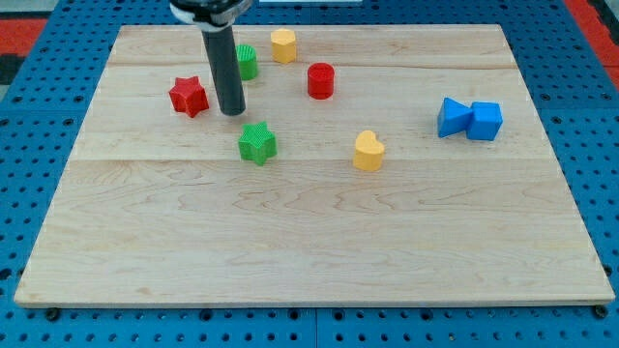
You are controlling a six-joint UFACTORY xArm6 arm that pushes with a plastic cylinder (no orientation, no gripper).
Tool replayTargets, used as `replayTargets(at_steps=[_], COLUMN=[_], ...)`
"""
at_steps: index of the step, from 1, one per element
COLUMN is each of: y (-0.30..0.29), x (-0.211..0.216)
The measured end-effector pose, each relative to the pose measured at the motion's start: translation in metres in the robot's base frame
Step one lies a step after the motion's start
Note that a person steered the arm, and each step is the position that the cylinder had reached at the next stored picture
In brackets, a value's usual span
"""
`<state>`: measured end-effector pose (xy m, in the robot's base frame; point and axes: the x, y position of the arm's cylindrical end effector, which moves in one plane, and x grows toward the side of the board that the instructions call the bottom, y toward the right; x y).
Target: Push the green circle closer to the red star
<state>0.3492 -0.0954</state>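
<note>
My tip [232, 112] rests on the surface [309, 251], between the red star [190, 96] at its nine o'clock and the green circle [248, 62], which sits just behind the rod at about one o'clock, partly hidden by it. There is no pincer on this arm, only the rod, so nothing can be apart, together or clamped.

I judge the tip is on the wrong side for the push: it stands in the gap the circle should cross, so it would need to go round to the circle's three o'clock side first.

Further out, a green star [257, 143] lies at five o'clock of the tip, a yellow hexagon-like block [283, 44] and a red cylinder [321, 80] toward two and three o'clock, then a yellow heart [368, 152]. Well apart at three o'clock, two blue blocks [470, 119] touch each other. No containers are present.
</note>
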Motion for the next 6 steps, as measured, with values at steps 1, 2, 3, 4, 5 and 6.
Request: replayTargets(at_steps=[1,2,3,4,5,6], y=[0.054,0.065,0.048,0.016,-0.033,-0.040], x=[-0.030,-0.060,-0.088,-0.095,-0.095,-0.088])
